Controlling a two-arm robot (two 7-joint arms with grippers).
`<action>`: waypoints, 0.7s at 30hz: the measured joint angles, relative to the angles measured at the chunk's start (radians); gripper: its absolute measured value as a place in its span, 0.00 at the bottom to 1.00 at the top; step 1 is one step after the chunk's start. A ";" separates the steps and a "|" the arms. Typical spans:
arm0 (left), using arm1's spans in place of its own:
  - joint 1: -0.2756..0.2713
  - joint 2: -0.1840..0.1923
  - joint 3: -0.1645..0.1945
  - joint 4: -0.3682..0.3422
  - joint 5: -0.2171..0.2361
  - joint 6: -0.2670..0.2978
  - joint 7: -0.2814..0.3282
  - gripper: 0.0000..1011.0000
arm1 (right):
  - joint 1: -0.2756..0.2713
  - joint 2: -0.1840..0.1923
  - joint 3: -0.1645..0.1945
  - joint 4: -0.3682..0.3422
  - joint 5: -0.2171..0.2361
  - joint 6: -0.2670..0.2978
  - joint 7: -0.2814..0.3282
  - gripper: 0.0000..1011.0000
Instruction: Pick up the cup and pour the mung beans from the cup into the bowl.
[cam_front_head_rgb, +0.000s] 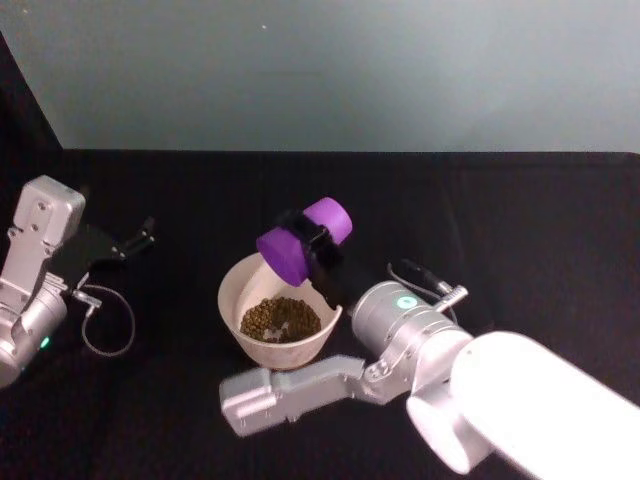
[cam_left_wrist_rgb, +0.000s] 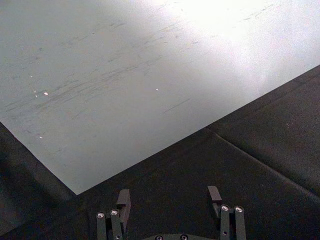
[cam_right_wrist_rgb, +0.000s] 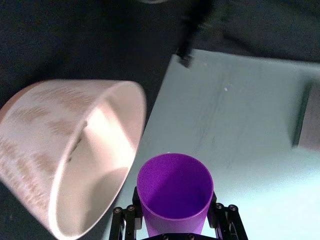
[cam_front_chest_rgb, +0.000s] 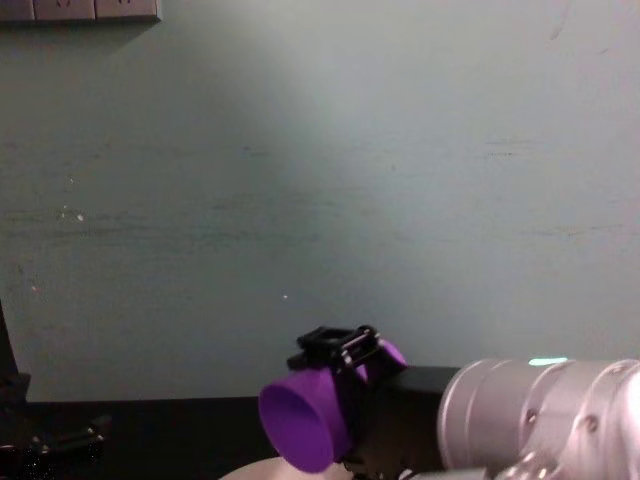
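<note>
Cup (cam_front_head_rgb: 285, 255) tilts in right gripper (cam_front_head_rgb: 316, 250) over bowl (cam_front_head_rgb: 230, 285) rim.

Purple cup (cam_front_head_rgb: 285, 252) tipped over bowl (cam_front_head_rgb: 238, 285), beans (cam_front_head_rgb: 280, 318) inside

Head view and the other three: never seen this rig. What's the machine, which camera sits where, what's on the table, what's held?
It is a two-armed robot. One picture comes from a camera on its head looking down, one from its chest looking across, and one from each wrist. On the black table stands a pale bowl with beans in it. The right end effector is shut on a purple cup, tipped with its mouth over the bowl. In the right wrist view the cup's inside looks empty. The left end effector is off to the left, open, holding nothing.
</note>
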 joint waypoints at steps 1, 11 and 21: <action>0.000 0.000 0.000 0.000 0.000 0.000 0.000 0.99 | -0.019 -0.008 0.033 -0.002 0.061 -0.001 -0.028 0.71; 0.000 0.000 0.000 0.000 0.000 0.000 0.000 0.99 | -0.124 -0.055 0.235 0.001 0.431 -0.073 -0.160 0.71; 0.000 0.000 0.000 0.000 0.000 0.000 0.000 0.99 | -0.202 -0.107 0.415 0.056 0.781 -0.153 -0.190 0.71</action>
